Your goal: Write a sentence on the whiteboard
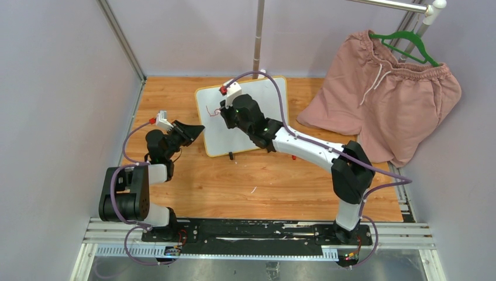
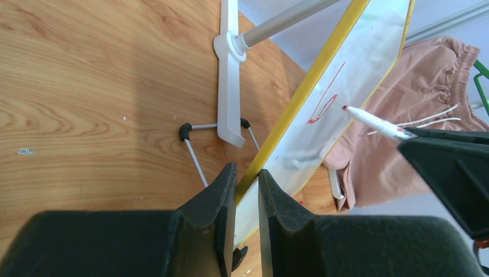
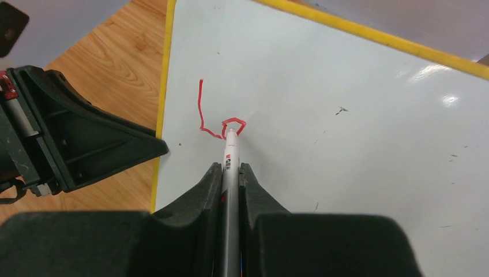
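In the overhead view the small glossy white whiteboard with a thin yellow-orange frame and rounded corners (image 1: 217, 139) sits in the upper centre of the frame on the light wooden table (image 1: 263, 187), just in front of a grey metal pole (image 1: 258, 35). The left wrist view shows it propped at a slant on thin wire legs with small black feet (image 2: 185, 131), beside the pole's flat white base (image 2: 229, 86). The left gripper (image 1: 197, 130) reaches in from the left of the frame, and its black jaws are drawn narrow, pinching the yellow left edge of the board between them (image 2: 247, 176). The right gripper (image 1: 225, 111) hovers over the board's upper left part, its jaws closed tight around a slim white marker with a red tip (image 3: 230, 151). The marker points up the middle of the right wrist frame. The sentence (image 3: 221, 122) is only begun: one upright red stroke bending into a small closed loop, near the board's left edge. The marker's tip lies at the lower side of that loop, though whether it presses on the surface I cannot tell. At the upper right of the overhead frame, a pair of dusty pink drawstring shorts (image 1: 380, 99) hangs from a green hanger (image 1: 403, 40), its lower part lying on the table close beside the board.
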Robot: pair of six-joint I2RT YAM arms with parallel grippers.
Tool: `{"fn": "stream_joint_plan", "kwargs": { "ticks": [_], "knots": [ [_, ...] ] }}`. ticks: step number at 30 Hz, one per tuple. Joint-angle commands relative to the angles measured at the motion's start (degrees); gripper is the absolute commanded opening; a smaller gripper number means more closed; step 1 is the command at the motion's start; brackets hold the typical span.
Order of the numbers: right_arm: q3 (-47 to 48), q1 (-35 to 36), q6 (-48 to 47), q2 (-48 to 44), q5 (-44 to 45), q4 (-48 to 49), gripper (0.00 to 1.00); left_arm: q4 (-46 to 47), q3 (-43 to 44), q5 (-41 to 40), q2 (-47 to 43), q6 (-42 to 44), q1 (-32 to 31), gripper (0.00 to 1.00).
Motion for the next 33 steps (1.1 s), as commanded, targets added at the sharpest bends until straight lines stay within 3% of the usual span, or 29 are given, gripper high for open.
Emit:
{"fn": "stream_joint_plan", "kwargs": {
  "ticks": [1,33],
  "knots": [
    [-1.12,-0.11,-1.28,-4.97,1.43,1.25,0.00,0.51,-0.56,0.97,-1.54,0.21,-0.12,0.00],
    [0.86,-2.61,-0.02,0.20,0.51,-0.15,0.00,0.02,-0.47,1.06,-2.02,0.70,-0.09,0.00]
  ]
}}
